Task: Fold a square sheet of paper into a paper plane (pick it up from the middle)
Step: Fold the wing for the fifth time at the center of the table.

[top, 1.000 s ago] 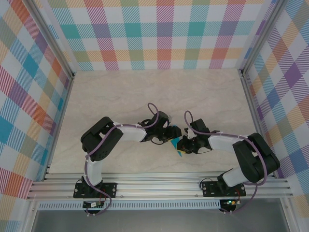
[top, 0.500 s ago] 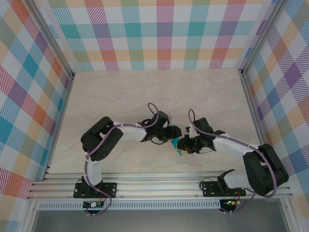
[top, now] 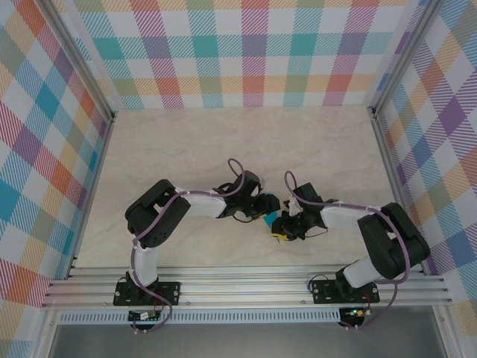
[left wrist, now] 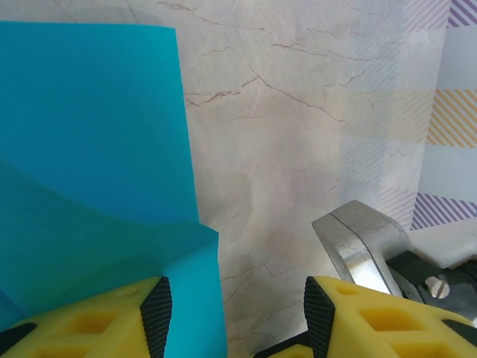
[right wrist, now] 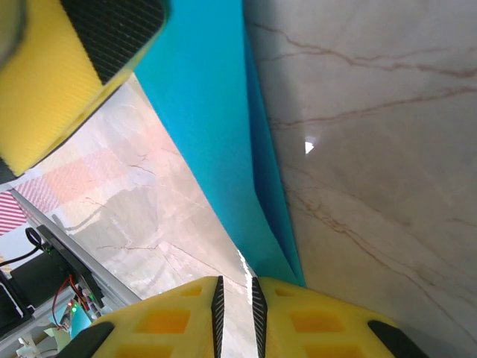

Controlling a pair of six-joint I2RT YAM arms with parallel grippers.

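The teal-blue square sheet of paper [left wrist: 89,149] lies partly folded on the marble table, one flap raised against my left gripper's left finger [left wrist: 89,328]. My left gripper [left wrist: 237,317] stands about half open, with the paper's edge just inside the left pad. My right gripper [right wrist: 237,302] has its jaws a narrow slit apart, and table shows through the slit. The folded paper [right wrist: 223,112] runs up to the tip of its right finger [right wrist: 328,321]. In the top view both grippers meet over the paper [top: 273,222] at the table's middle front.
A silver metal part [left wrist: 361,242] of the right arm sits close beside my left gripper's right finger. The left gripper's yellow finger [right wrist: 67,74] hangs over the paper's far end. Checked walls enclose the table [top: 223,142], with an aluminium rail [top: 246,287] along the front.
The right gripper's jaws have parted slightly. The right arm's elbow swung outward and came back. The left arm has stayed still.
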